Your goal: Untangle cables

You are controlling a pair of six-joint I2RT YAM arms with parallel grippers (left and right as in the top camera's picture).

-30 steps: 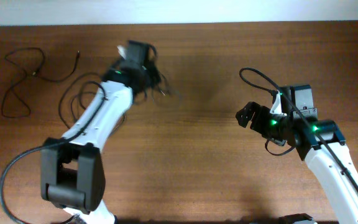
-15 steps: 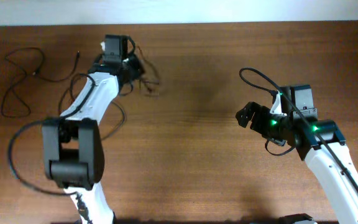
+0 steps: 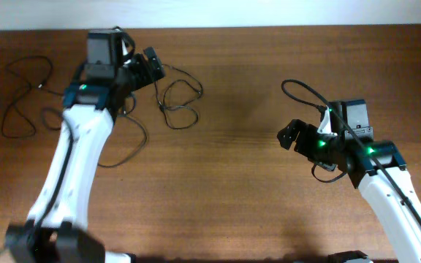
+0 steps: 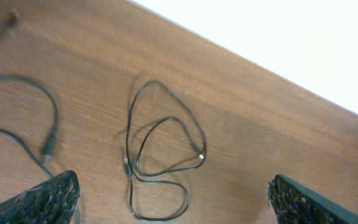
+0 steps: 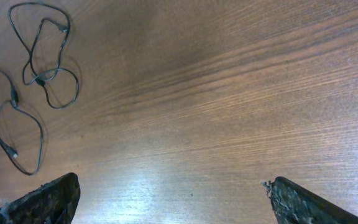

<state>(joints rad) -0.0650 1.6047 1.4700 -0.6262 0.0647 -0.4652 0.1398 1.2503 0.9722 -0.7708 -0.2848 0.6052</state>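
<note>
Blk cables (image 4: 128,165), brown wood-grain table (image 3: 232,168), white arms (image 3: 75,161) w/ green lights (image 3: 320,144).

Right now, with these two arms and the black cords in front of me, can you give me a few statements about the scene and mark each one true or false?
1. The left arm has its jaws clamped on a cable. False: the jaws stand open and empty, above the looped cable.
2. The right arm has open jaws with nothing in them. True.
3. A separate cable lies at the far left of the table. True.
4. The cables lie on a white cloth. False: they lie on the bare brown wooden table.
</note>
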